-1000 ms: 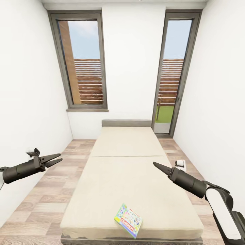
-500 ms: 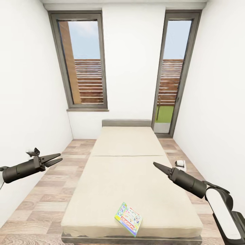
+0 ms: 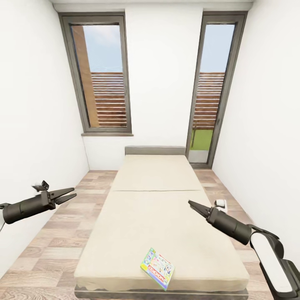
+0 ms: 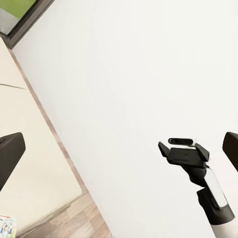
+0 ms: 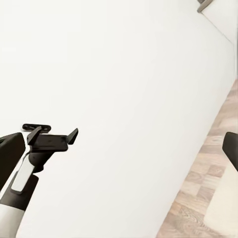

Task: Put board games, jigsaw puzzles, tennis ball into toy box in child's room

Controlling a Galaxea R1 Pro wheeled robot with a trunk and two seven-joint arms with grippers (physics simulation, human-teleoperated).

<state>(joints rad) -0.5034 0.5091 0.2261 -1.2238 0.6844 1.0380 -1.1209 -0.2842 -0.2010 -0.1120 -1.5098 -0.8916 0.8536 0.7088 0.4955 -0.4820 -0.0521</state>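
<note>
**Bed pickup: approach, nothing held**

We're facing the bed (image 3: 166,216) foot-on. One board game (image 3: 157,268) lies flat near the foot edge, slightly askew. We see no second game on the mattress. Left gripper (image 3: 68,193) hangs over the floor left of the bed, jaws parted, empty. Right gripper (image 3: 192,204) sits above the mattress; head view reads it pinched, but right wrist view shows it parted. Next, probably: right arm down onto the box edge.

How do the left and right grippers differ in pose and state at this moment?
The left gripper hangs over the floor beside the bed, jaws visibly spread; the right gripper is over the mattress with its fingers also spread apart. The left lies nearly level; the right slants up toward the windows. Both are empty, clear of the board game.
</note>
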